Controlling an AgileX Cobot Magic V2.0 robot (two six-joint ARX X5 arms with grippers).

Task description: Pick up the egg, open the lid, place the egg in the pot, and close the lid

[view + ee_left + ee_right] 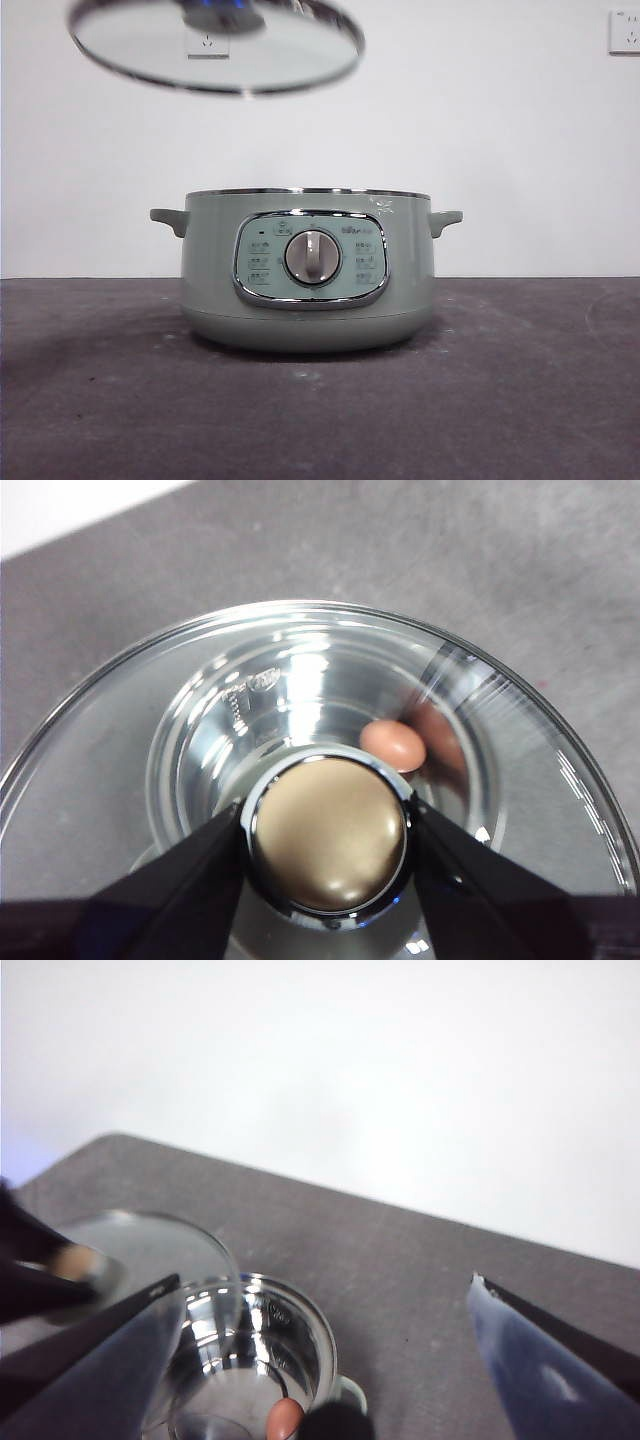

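Note:
The pale green pot stands open in the middle of the table. My left gripper is shut on the knob of the glass lid and holds it tilted, high above the pot and to its left. Through the lid's glass I see the brown egg lying inside the pot's shiny bowl. My right gripper is open and empty above the pot. The egg shows in the bowl below it, and the lid hangs to one side.
The dark grey table runs around the pot, with a white wall behind. Wall sockets sit on that wall. The pot's side handles stick out on both sides.

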